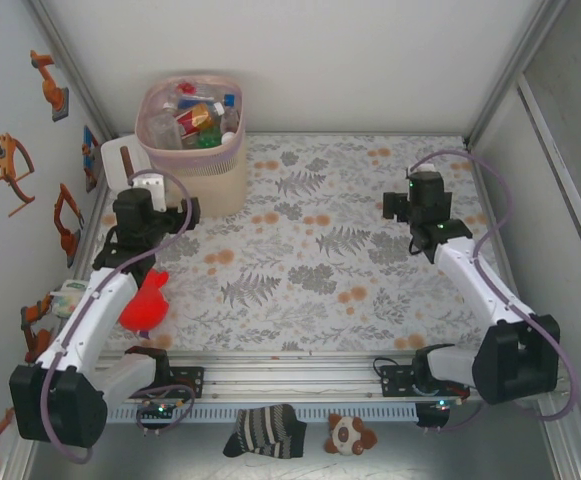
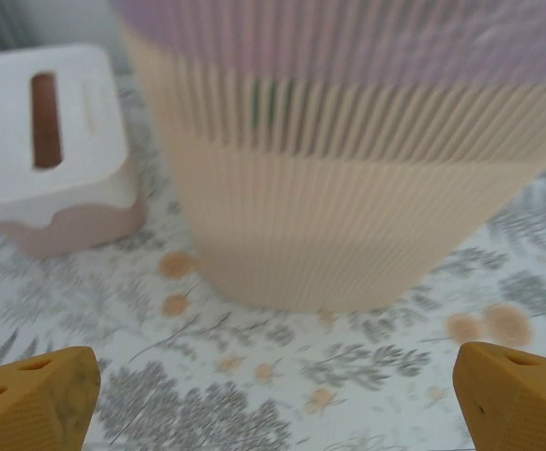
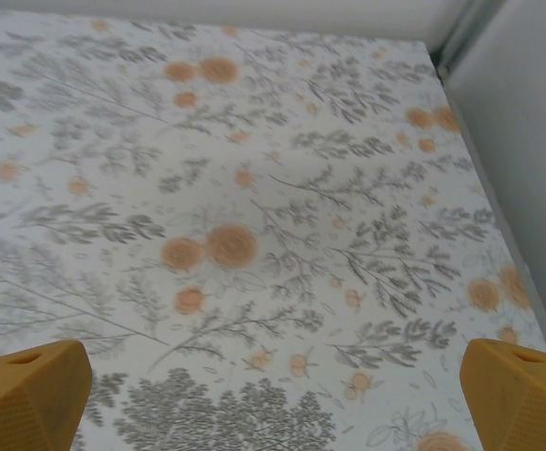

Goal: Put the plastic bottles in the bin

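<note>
- Bin (image 1: pixel 215 185) upright, far-left of mat (image 1: pixel 310 250), near back wall (image 1: pixel 350 60); plastic bottles (image 1: pixel 198 118) heaped inside, axes mixed.
- Left gripper (image 2: pixel 273 399) spread wide, empty, close facing Bin.
- Right gripper (image 3: pixel 273 399) spread wide, empty, over open mat.

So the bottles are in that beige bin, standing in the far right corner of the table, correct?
Not the right corner. The top view shows the beige bin, with the bottles in it, standing in the far left corner of the table.

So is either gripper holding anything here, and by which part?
Nothing is held. The left gripper stands open facing the bin; the right gripper stands open above the table.
</note>
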{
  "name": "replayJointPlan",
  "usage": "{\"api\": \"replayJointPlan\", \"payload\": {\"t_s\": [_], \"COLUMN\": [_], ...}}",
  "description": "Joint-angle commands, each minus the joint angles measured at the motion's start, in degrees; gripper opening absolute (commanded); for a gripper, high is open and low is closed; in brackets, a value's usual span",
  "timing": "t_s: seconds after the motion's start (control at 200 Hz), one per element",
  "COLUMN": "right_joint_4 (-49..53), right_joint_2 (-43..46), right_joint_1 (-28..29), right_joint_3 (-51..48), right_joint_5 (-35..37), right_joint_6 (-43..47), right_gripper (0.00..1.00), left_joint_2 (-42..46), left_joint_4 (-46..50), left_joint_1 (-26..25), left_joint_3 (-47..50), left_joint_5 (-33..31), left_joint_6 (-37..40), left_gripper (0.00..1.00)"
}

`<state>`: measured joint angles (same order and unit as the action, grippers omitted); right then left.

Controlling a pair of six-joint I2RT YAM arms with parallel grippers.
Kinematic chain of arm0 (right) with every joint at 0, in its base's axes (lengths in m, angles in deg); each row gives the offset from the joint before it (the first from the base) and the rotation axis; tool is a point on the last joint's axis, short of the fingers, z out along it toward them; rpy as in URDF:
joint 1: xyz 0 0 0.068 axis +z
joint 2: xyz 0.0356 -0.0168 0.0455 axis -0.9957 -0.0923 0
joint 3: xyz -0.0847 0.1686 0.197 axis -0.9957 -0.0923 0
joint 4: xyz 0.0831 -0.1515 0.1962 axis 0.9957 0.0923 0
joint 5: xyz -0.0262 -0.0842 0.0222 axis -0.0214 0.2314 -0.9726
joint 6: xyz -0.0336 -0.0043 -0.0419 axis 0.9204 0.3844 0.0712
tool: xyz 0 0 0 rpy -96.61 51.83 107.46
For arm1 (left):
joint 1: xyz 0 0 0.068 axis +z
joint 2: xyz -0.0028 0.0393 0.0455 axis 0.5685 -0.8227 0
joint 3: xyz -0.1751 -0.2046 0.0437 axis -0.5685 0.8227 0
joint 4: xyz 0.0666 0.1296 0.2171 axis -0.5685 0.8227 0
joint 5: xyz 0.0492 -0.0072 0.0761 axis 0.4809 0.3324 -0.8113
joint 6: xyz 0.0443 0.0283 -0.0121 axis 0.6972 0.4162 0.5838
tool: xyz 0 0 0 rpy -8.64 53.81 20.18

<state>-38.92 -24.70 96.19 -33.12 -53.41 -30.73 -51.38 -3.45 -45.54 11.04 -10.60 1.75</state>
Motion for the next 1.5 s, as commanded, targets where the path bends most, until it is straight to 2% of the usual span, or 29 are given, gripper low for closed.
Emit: {"api": "replayJointPlan", "payload": {"t_s": [0.0,0.145,0.225,0.33,0.411,0.571,0.681,0.736,0.841,0.911,0.976,1.016,1.207,1.357,1.402,1.492], "right_joint_4": [-8.52,-21.35,-26.98,-34.83,-42.81,-50.18,-53.57,-53.85,-51.54,-47.08,-40.49,-37.53,-38.99,-35.14,-37.79,-50.83], "right_joint_2": [-3.23,-7.89,-10.42,-11.27,-11.34,-14.61,-17.84,-16.87,-13.78,-10.83,-7.82,-6.32,-2.20,-1.66,-1.14,-2.26], "right_joint_1": [-1.07,-2.41,-3.58,-4.81,-5.56,-7.68,-9.64,-10.20,-10.43,-10.43,-10.43,-10.42,-10.63,-10.61,-10.63,-10.90], "right_joint_3": [-2.28,-7.62,-9.68,-12.16,-15.19,-16.25,-17.13,-17.80,-18.02,-17.55,-16.76,-17.05,-21.82,-22.69,-25.61,-32.14], "right_joint_5": [9.21,8.84,7.30,4.23,1.00,-5.19,-6.72,-7.84,-10.46,-12.48,-13.40,-13.24,-11.73,-10.91,-10.73,-10.84], "right_joint_6": [-0.24,4.43,3.06,1.77,2.39,3.21,1.01,0.03,-0.24,-0.37,-0.30,-0.18,0.19,2.73,2.86,3.14], "right_gripper": [0.99,0.99,0.99,0.99,0.99,0.99,0.99,0.99,0.99,0.98,0.98,0.98,0.99,0.98,0.99,0.99], "left_joint_2": [-3.60,-9.10,-11.64,-14.51,-16.84,-22.59,-26.14,-25.26,-28.01,-26.95,-27.80,-27.25,-27.45,-27.43,-27.38,-27.43], "left_joint_4": [-3.98,-11.91,-19.14,-28.16,-34.99,-37.00,-46.95,-47.77,-59.13,-54.24,-56.86,-55.28,-55.02,-55.00,-55.16,-54.84], "left_joint_1": [-0.09,-0.01,0.79,3.31,5.62,9.58,10.02,10.27,10.52,10.63,10.90,10.81,10.63,10.54,10.54,10.63], "left_joint_3": [2.16,5.92,8.63,11.84,14.03,12.90,16.75,18.35,22.51,21.07,21.56,21.26,21.05,21.06,21.05,20.98], "left_joint_5": [-9.20,-9.84,-10.36,-7.46,-2.91,5.57,7.41,8.53,10.10,11.63,11.98,11.59,9.82,9.75,9.63,9.73], "left_joint_6": [0.54,4.56,5.63,6.16,6.31,5.26,5.34,5.42,5.58,6.17,5.84,5.86,5.53,5.54,5.51,5.47], "left_gripper": [0.96,0.96,0.96,0.96,0.96,0.96,0.96,0.96,0.96,0.96,0.96,0.96,0.96,0.96,0.96,0.96]}}
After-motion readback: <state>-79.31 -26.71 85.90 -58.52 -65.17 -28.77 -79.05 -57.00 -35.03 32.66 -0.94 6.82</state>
